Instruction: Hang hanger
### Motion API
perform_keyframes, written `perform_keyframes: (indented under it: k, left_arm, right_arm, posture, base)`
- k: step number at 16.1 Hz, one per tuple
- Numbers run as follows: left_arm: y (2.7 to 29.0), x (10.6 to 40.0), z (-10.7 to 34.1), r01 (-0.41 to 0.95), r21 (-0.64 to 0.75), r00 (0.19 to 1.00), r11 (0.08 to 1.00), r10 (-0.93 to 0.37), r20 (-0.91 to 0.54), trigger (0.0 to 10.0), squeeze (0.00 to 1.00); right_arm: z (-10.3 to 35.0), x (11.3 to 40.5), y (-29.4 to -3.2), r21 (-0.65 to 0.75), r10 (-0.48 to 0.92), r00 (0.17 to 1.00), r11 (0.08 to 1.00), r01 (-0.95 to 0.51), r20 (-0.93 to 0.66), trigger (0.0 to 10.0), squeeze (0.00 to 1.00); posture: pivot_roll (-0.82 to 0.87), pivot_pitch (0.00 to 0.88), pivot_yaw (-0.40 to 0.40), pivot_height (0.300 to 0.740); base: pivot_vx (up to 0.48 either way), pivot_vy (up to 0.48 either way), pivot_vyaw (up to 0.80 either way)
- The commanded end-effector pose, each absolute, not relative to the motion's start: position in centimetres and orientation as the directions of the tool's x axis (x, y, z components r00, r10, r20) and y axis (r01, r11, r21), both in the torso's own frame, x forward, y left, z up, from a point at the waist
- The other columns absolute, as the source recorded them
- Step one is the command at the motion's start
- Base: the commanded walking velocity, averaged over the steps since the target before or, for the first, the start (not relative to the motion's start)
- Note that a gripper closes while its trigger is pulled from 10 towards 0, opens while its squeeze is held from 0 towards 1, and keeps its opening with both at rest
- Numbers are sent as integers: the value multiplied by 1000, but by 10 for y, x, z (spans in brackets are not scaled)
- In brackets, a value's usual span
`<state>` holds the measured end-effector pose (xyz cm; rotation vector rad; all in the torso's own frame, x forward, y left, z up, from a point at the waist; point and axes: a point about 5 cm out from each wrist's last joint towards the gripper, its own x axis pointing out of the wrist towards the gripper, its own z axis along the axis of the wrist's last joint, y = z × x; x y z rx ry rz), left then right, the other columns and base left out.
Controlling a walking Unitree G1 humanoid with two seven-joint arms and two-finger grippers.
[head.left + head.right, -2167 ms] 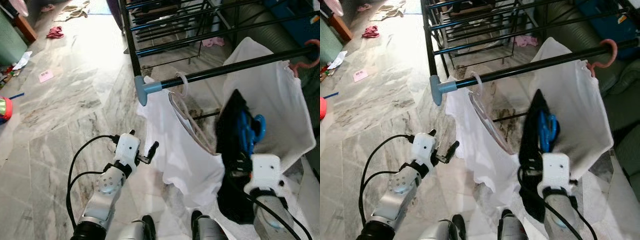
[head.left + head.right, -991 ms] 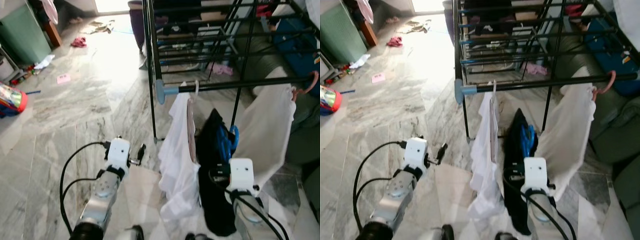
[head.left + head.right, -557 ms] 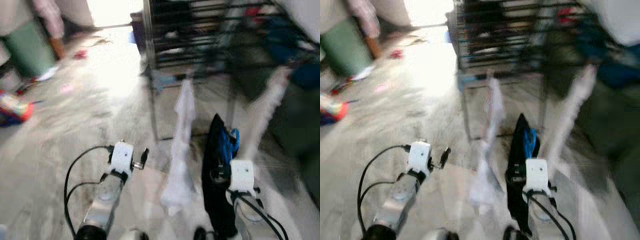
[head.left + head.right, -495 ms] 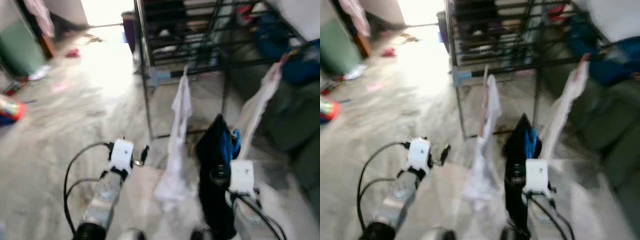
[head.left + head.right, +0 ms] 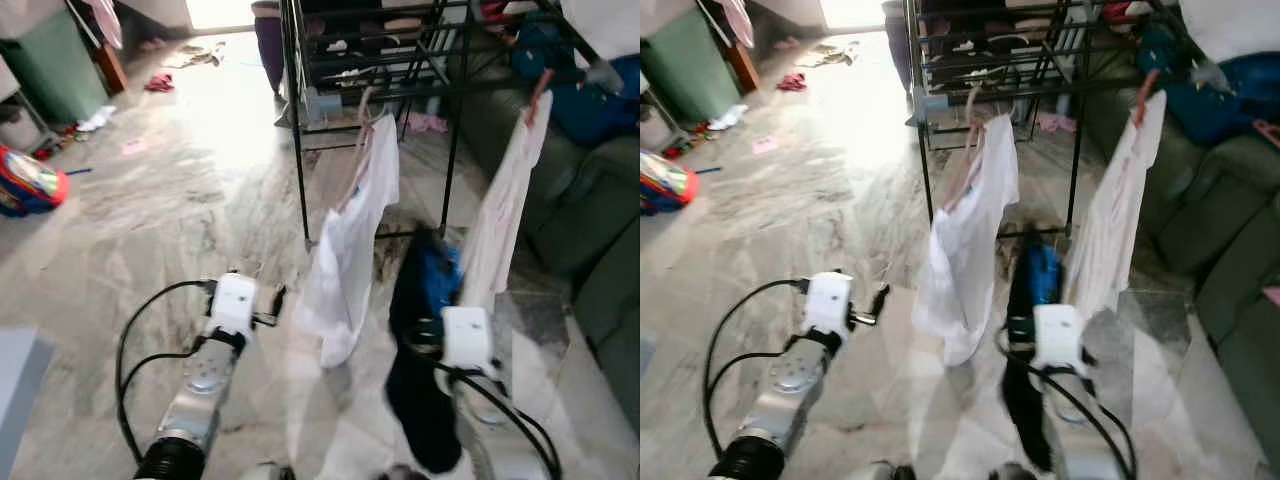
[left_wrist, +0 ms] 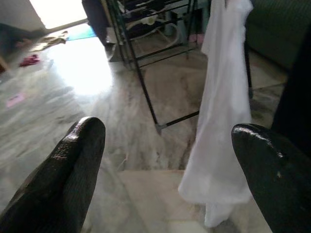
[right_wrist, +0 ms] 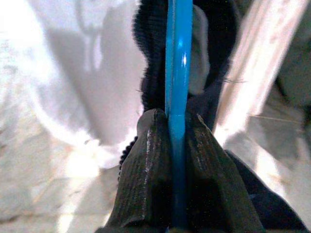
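Blue hanger (image 7: 178, 73) with a dark garment (image 5: 418, 400) draped on it, pinched tight between both fingers of the right claw (image 7: 176, 145), low before the black drying rack (image 5: 300, 130). White shirts (image 5: 352, 240) hanging from the rack's rail, just beside. Left claw (image 6: 165, 160) spread wide, gripping nothing, over the marble floor (image 5: 150, 220). Green sofa (image 5: 590, 230) at far right.

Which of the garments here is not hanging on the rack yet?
The black garment on the blue hanger, gripped in the right pincer; both white garments hang from the rack.
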<state>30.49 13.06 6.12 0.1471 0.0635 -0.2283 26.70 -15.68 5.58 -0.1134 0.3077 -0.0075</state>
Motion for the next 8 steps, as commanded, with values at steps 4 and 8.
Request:
perform_keyframes:
  k: [4,8]
  left_arm:
    - [128,300,52,224,126,972,966,-212,-102,10000,0]
    - [132,296,46,199,127,976,972,-184,-119,10000,0]
  right_arm:
    - [53,269,-151,-122,24,952,990,-64,-306,10000,0]
    - [50,275,-147,-138,60,948,985,-108,-313,10000,0]
  posture:
    - [4,184,43,740]
    - [31,139,20,740]
  base:
    - [0,0,0]
    - [0,0,0]
